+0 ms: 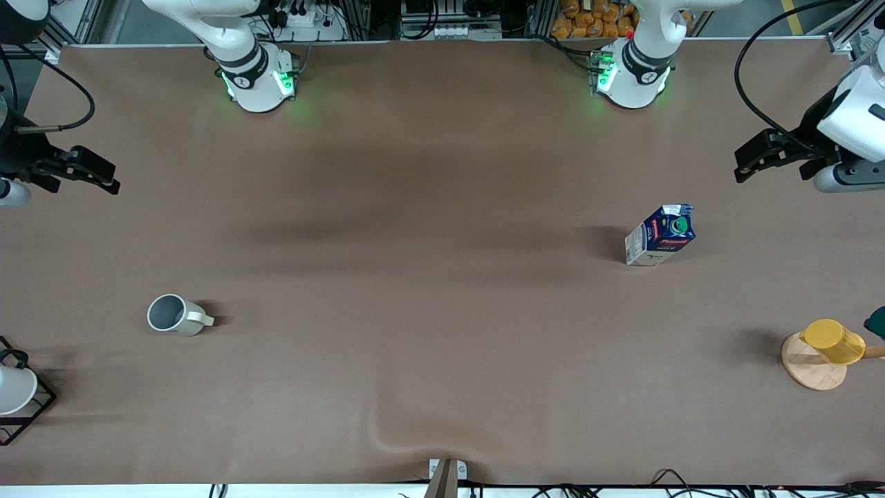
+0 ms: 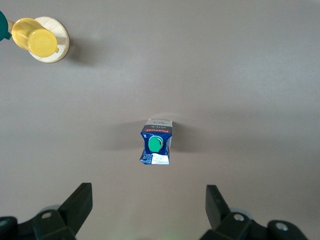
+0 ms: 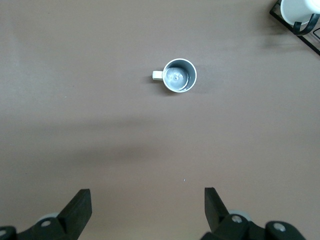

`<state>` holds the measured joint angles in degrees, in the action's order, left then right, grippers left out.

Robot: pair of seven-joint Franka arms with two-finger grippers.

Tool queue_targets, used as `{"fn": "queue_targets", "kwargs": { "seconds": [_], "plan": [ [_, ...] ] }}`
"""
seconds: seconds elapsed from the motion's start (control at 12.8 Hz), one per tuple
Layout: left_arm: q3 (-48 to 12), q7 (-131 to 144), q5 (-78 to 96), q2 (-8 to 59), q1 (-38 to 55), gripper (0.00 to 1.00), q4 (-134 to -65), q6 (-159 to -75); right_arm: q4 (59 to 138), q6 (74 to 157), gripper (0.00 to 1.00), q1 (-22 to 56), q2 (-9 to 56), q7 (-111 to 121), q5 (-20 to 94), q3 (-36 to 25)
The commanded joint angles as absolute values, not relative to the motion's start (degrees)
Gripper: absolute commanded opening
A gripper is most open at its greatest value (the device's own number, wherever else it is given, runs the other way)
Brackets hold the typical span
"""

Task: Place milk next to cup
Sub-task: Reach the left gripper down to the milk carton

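The milk, a dark blue carton with a green cap, stands upright on the brown table toward the left arm's end; it also shows in the left wrist view. The cup, pale grey-white with a cream handle, stands toward the right arm's end, nearer to the front camera; it also shows in the right wrist view. My left gripper is open and empty, high above the table by the milk. My right gripper is open and empty, high over the right arm's end.
A yellow cup hangs on a round-based wooden mug stand at the left arm's end. A white cup in a black wire frame stands at the right arm's end. The table cover has a ripple near the front edge.
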<state>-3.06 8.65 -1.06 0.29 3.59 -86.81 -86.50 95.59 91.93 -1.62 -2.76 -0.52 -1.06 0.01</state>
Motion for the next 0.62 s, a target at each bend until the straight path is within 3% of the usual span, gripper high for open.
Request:
{"fn": "queue_targets", "kwargs": {
  "seconds": [0.0,0.23,0.31,0.55],
  "plan": [
    [-2.99,7.47,-2.01,0.44,3.52,1.00,-85.69,-85.34,94.57,91.41,1.00,-1.67,-2.46,0.00,-1.58,0.18],
    [-2.99,6.77,-1.94,1.14,3.43,1.00,-86.04,-85.17,94.57,91.41,1.00,-1.67,-2.46,0.00,-1.49,0.18],
    [-3.08,6.42,-1.24,1.40,3.60,1.00,-88.48,-85.43,94.57,91.41,1.00,-1.67,-2.37,-0.09,-1.49,0.18],
    [-3.08,6.42,-2.02,1.23,3.34,1.00,-100.69,-97.52,94.57,91.49,1.00,-1.67,-2.20,0.00,-1.49,0.18]
  ]
}}
